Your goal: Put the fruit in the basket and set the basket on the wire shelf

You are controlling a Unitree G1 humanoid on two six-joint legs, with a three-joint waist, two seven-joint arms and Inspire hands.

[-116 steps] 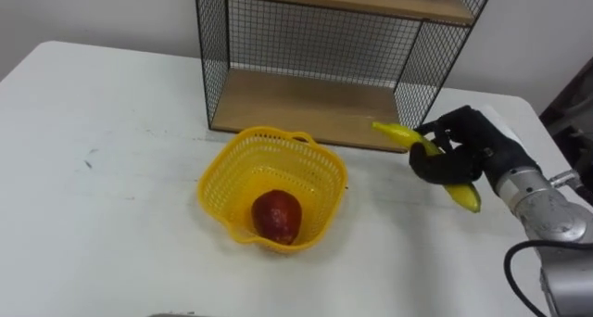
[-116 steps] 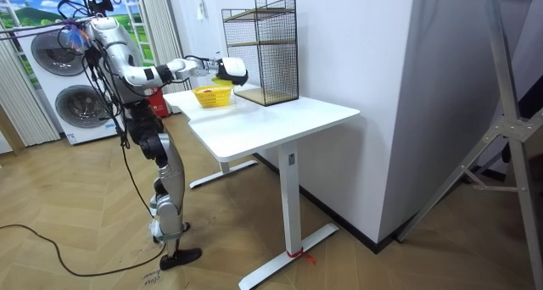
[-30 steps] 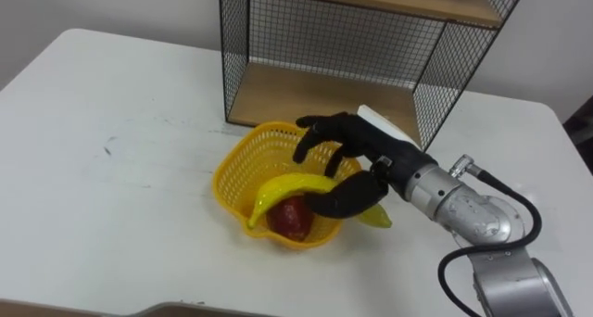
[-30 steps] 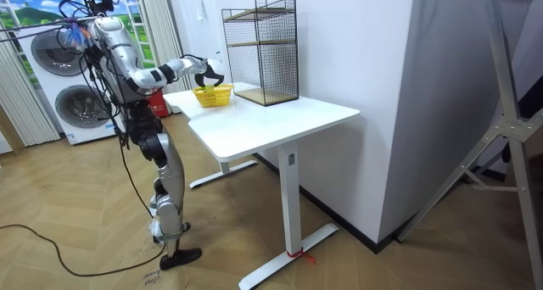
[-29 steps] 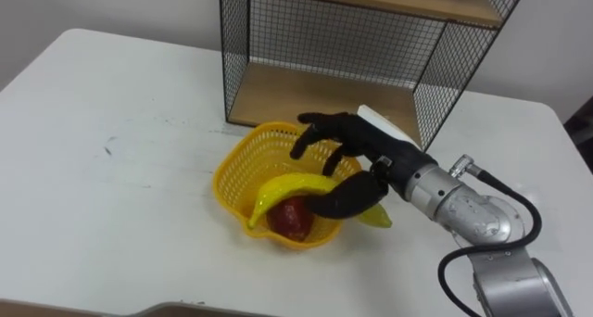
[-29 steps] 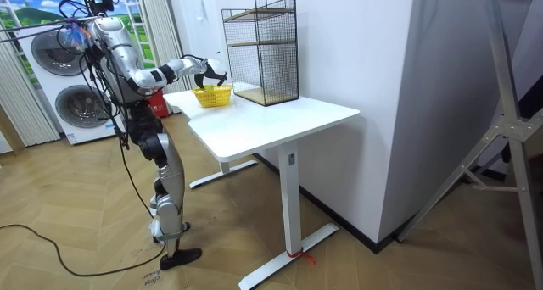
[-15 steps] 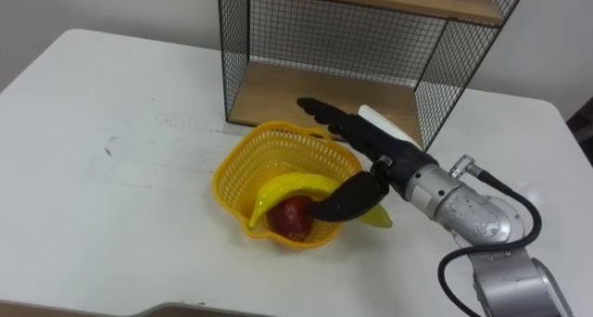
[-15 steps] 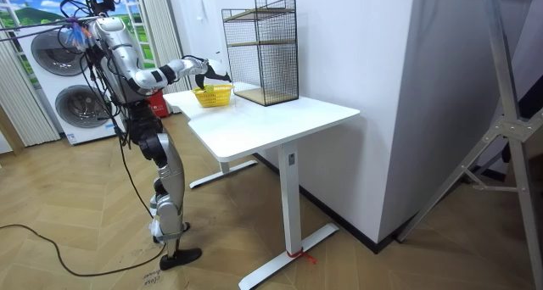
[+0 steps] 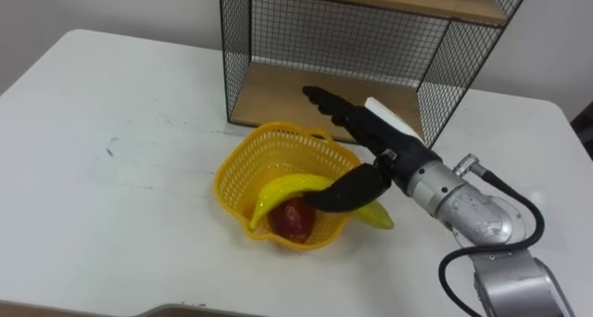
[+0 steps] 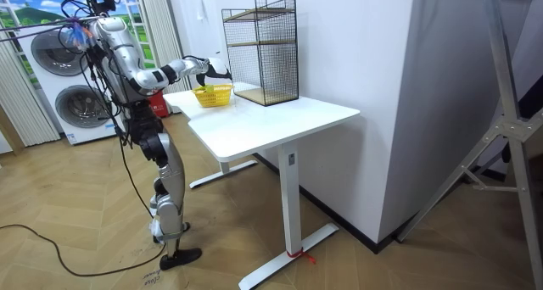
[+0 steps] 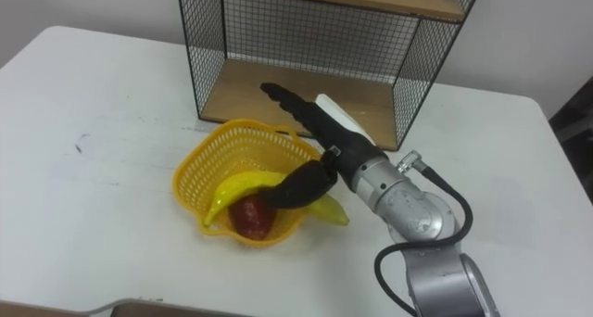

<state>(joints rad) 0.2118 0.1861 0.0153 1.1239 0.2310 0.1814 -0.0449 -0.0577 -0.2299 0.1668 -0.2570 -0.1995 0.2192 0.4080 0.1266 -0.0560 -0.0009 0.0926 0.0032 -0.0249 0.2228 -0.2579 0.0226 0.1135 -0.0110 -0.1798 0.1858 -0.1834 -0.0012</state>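
Observation:
A yellow plastic basket (image 9: 239,169) stands on the white table (image 9: 120,104) in front of the wire shelf (image 9: 371,39). A red round fruit (image 9: 292,221) lies in it. A banana (image 9: 283,186) lies across the basket, its right end (image 9: 380,217) sticking out over the rim. My right hand (image 9: 375,133) hovers over the basket's right side, open, with straight fingers pointing at the shelf's lower board. Its thumb (image 9: 338,195) covers the banana's middle. In the right eye view the hand (image 11: 329,124), banana (image 11: 243,183) and basket (image 11: 196,183) show the same way.
The shelf's lower wooden board (image 9: 296,93) lies bare right behind the basket; mesh walls close its sides. In the room view I stand at the table's end on the room view's left, arm stretched to the basket (image 10: 212,94). Washing machines (image 10: 59,69) stand behind me.
My right hand's fingers have straightened from a curl round the banana. The banana now rests across the basket, and the hand has risen slightly toward the shelf.

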